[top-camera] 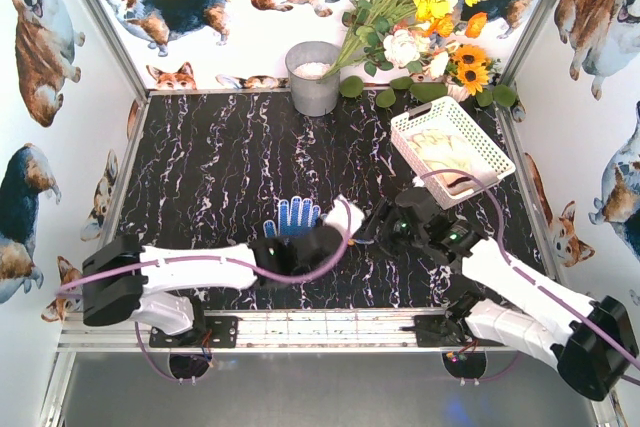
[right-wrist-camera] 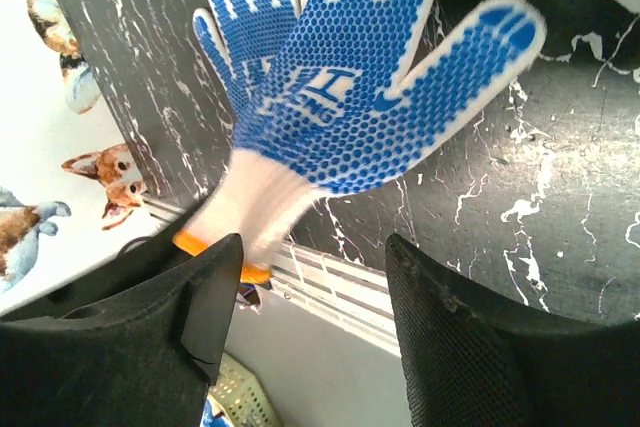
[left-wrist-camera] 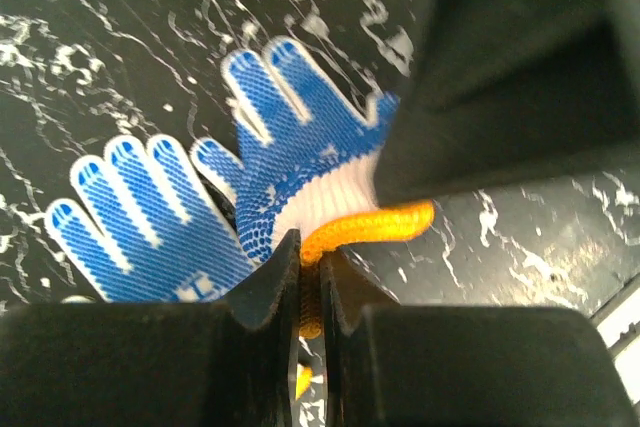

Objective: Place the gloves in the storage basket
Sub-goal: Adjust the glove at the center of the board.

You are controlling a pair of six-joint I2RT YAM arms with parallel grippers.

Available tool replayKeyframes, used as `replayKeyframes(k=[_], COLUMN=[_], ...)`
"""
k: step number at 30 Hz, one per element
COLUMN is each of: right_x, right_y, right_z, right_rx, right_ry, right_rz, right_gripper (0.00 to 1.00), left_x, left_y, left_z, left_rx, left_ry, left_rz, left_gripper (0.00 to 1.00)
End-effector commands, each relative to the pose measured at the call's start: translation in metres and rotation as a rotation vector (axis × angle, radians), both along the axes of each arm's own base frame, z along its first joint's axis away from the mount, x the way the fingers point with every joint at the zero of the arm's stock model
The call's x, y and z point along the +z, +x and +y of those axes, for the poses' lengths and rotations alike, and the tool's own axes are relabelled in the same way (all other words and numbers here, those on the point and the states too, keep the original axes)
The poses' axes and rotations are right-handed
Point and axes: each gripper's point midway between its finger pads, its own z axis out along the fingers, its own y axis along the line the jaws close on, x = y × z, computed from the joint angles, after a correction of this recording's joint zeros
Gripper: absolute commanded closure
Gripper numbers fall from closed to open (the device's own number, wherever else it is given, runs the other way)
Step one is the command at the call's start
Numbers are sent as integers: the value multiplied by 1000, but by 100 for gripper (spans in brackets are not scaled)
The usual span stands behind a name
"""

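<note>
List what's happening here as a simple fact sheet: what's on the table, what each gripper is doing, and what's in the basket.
table: black marbled top
loose gloves: blue dotted gloves, near the front middle
left gripper: shut on the orange cuff of one blue glove
right gripper: open, with a blue glove just ahead of it
basket: white, at the back right, holding cream gloves
other things: grey bucket and flowers at the back
job status: blue gloves not yet in the basket
</note>
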Motion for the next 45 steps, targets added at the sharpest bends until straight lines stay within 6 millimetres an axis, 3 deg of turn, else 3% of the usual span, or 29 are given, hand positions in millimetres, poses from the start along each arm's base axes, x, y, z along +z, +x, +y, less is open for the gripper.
replayKeyframes(k=[1, 6, 13, 17, 20, 22, 25, 29, 33, 39, 45], right_x=[27, 34, 39, 40, 40, 39, 33, 22, 18, 18, 8], right_y=[13, 17, 17, 16, 16, 17, 16, 14, 11, 9, 6], right_z=[-10, -18, -24, -31, -35, -36, -36, -36, -39, -55, -43], right_rx=[-16, -73, -102, -109, -115, -119, -124, -129, -122, -98, -43], right_ry=[-30, -10, 6, -24, -45, -49, -48, -48, -68, -179, -145], right_rz=[-123, -159, -204, -212, -218, -220, -211, -186, -175, -194, -186], right_gripper=[37, 33, 33, 33, 33, 33, 33, 33, 33, 34, 33], left_x=[30, 51, 74, 107, 127, 129, 102, 44, 1, -25, -37], left_y=[17, 46, 111, 151, 169, 174, 164, 125, 86, 36, 4], left_z=[6, 13, 22, 25, 27, 28, 21, 5, -1, -5, -2], left_rx=[16, -5, 36, 92, 137, 156, 109, -7, -54, -109, -146], left_ry=[-43, -16, 98, 121, 145, 143, 114, 84, 100, 78, 85], left_rz=[55, 51, -2, -88, -168, -197, -142, -10, 77, 200, 261], left_gripper=[100, 100, 100, 100, 100, 100, 100, 100, 100, 100, 100])
